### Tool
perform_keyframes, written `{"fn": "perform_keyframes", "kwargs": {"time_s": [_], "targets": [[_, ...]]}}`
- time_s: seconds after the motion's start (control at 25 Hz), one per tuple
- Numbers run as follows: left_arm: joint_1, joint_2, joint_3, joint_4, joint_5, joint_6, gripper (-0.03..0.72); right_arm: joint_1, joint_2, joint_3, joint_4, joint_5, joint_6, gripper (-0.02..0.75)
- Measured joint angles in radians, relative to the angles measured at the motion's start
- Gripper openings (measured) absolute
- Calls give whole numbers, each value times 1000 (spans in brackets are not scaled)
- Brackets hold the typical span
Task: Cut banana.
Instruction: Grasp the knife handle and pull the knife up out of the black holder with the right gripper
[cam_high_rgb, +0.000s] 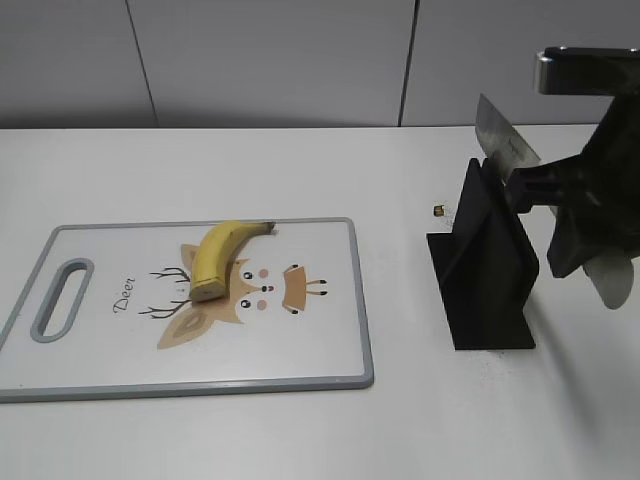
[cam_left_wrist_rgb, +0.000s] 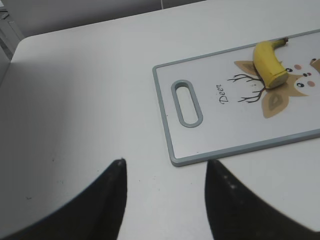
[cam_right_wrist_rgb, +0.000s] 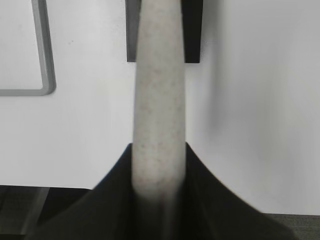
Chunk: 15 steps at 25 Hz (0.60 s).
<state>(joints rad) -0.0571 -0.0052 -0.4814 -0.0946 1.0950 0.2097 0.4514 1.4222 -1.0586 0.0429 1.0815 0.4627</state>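
While right gripper (cam_right_wrist_rgb: 159, 175) clamps knife handle (cam_right_wrist_rgb: 159, 115), left gripper (cam_left_wrist_rgb: 165, 185) apart, banana (cam_high_rgb: 218, 256) diagonal, stem far-right.

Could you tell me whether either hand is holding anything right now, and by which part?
The right hand grips the knife by its pale handle, above the black stand. The left hand is open and empty.

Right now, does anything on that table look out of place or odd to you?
A small dark-and-gold speck lies alone on the table, just left of the black knife stand; I cannot tell what it is. The banana is short, one end a flat cut face. Otherwise, nothing stands out.
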Motion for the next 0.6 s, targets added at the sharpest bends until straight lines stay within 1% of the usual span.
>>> {"fn": "perform_keyframes", "kwargs": {"time_s": [0.32, 0.48, 0.6], "targets": [[0, 0, 0, 0, 0, 0, 492, 0, -71, -7, -7, 20, 1, 159], [0, 0, 0, 0, 0, 0, 492, 0, -73, -42, -7, 45, -7, 159], [0, 0, -5, -1, 0, 0, 492, 1, -73, -89, -8, 58, -59, 159]]}}
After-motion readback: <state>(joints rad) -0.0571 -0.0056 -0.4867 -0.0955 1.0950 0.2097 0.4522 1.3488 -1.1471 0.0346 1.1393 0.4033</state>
